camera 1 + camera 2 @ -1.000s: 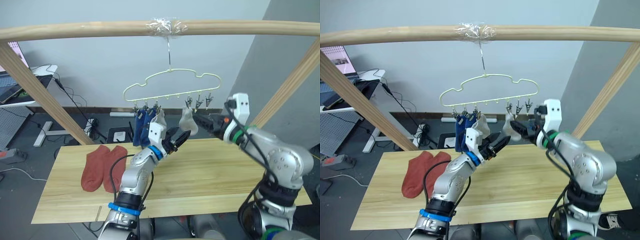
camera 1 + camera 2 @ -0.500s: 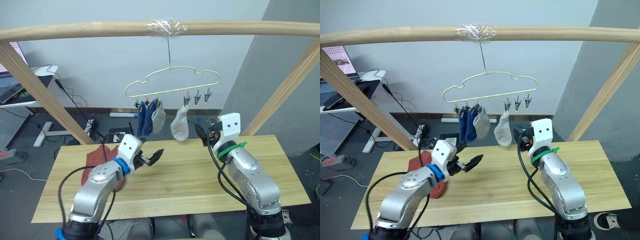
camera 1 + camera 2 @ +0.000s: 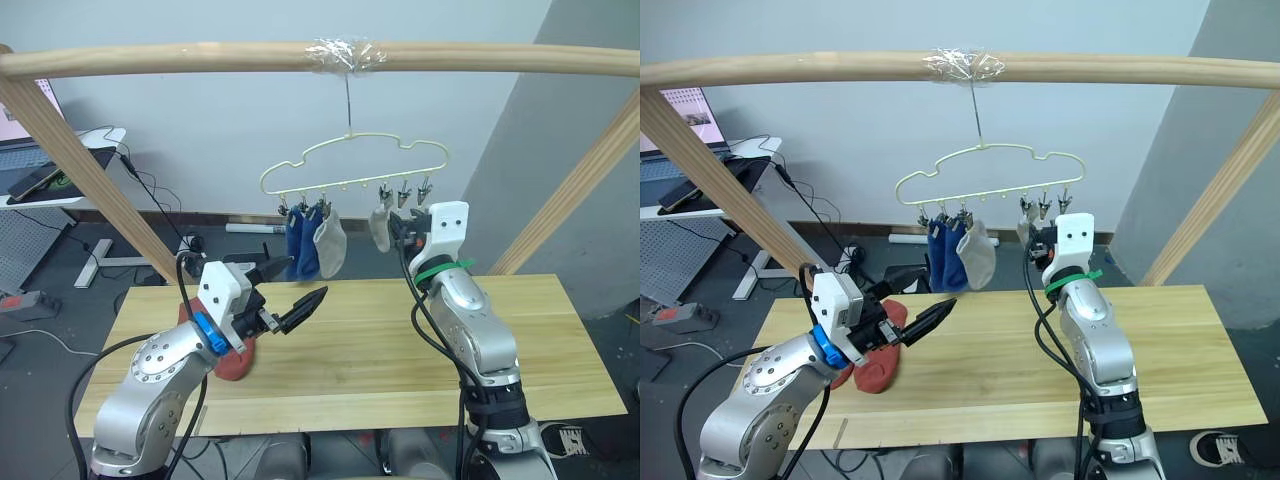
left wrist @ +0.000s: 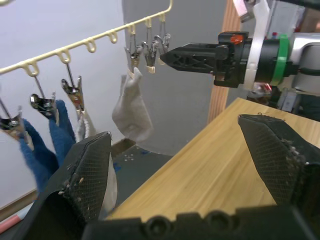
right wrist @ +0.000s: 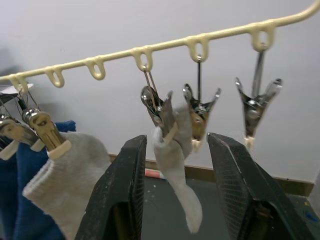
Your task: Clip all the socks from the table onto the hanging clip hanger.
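Four soft fabric socks now hang clipped; my open right claw (image 5: pixel 176 195) has released the light grey ankle sock (image 5: pixel 175 165) between its fingers, while my open left claw (image 3: pixel 292 312) has swung back toward the rust-red socks (image 3: pixel 876 366).

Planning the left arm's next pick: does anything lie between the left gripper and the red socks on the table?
Nothing visible does. The left gripper hangs open over the table, and the red socks lie just beside and below its wrist, partly hidden by the arm itself.
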Controlling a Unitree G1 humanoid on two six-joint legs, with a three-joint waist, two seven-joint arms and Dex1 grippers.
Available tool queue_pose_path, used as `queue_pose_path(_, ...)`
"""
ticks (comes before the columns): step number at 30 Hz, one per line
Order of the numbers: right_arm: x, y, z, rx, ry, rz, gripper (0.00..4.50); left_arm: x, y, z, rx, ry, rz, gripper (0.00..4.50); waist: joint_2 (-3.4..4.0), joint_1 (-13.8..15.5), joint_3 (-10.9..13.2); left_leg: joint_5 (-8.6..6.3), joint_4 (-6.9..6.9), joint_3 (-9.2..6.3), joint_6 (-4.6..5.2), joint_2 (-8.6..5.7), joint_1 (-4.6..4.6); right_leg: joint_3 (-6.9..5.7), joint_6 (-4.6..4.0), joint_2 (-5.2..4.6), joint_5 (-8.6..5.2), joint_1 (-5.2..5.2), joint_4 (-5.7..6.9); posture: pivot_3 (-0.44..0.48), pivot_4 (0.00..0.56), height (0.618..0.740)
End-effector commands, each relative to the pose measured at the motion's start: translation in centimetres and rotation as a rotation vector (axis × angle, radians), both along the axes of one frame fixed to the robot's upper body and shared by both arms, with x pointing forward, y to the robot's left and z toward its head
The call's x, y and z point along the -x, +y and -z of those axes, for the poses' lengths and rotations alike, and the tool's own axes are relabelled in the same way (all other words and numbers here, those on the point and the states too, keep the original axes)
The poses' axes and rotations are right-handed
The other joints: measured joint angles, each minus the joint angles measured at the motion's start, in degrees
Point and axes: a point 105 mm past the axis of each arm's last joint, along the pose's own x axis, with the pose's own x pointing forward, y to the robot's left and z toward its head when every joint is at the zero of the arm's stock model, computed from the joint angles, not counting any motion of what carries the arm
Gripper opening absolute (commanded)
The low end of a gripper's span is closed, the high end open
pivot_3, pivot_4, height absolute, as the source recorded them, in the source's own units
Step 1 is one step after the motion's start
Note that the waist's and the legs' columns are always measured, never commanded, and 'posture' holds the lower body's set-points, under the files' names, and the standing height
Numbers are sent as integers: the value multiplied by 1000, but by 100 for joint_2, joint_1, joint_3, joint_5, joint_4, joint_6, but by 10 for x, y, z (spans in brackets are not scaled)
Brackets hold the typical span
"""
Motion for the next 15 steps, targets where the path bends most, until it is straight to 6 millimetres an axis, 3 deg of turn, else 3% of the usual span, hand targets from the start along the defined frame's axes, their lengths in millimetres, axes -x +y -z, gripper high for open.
queue_pose_path(1,-8,-5,-15,-20,-59,39,1996,5,-7,-15,21,-69,22,4500,0,27,0,0,0,-1,0,0,-1,-1,0,0,0,0,0,9,136,740)
queue_pose_path(15,-28,-12,-15,3,-56,81,1996,9,-12,-18,18,-76,22,4500,0,55,0,1,3,1,1,0,8,1,-20,0,6,-1,26,27,137,740)
